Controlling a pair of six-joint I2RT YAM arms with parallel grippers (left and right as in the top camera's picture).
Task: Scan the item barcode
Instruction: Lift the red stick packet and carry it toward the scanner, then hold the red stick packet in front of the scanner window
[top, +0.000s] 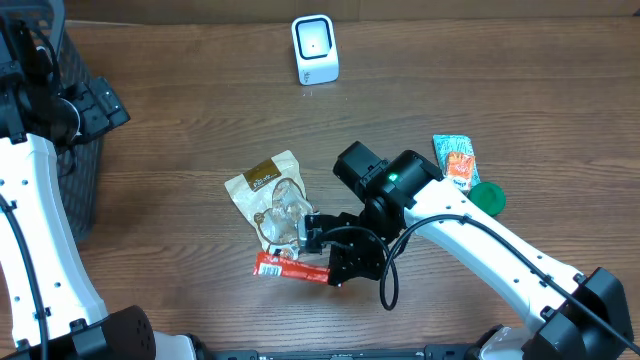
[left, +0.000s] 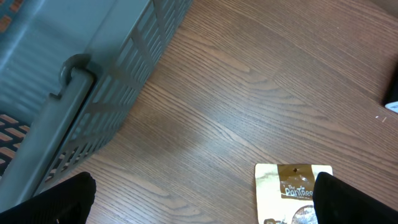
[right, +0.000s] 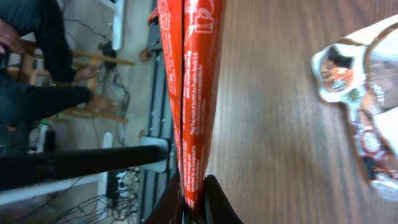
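While the right gripper (top: 324, 270) pinches the red packet (top: 285, 267) by one end, low in the overhead frame's middle, it looks light, limp, slick; edge grips suit it; left gripper (left: 205, 202) gapes empty

Red-orange with white lettering, the packet (right: 193, 93) in the black right gripper (right: 194, 198). Cream with a brown band, the pouch (top: 272, 195) just beside. Green lid (top: 488, 197) and orange-green sachet (top: 457, 158) back by its wrist. Brown wood-grain table (top: 180, 110).
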